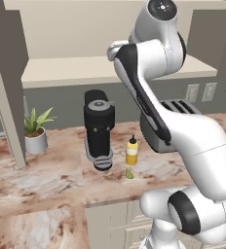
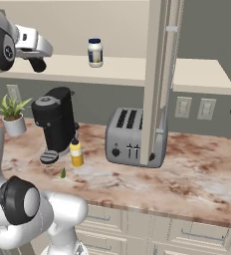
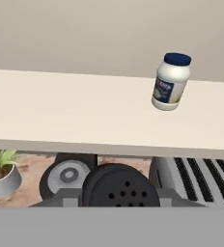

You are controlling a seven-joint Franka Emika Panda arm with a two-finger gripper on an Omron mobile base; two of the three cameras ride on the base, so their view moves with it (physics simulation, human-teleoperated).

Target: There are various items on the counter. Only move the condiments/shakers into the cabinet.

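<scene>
Clamped in the gripper [image 2: 38, 64] sits what looks like the black shaker [image 3: 119, 187] — level with the shelf's [image 2: 197, 74] front edge. White jar [image 2: 94, 52] stands on the shelf; yellow bottle [image 2: 76, 153] beside the coffee machine.

Kitchen: marbled counter [image 2: 197, 174], toaster [image 2: 132, 137], coffee machine [image 2: 55, 122].

The toaster [image 1: 180, 108] is largely hidden behind the arm; the black shaker [image 3: 119, 188], apparently gripped, is cut off below.
</scene>
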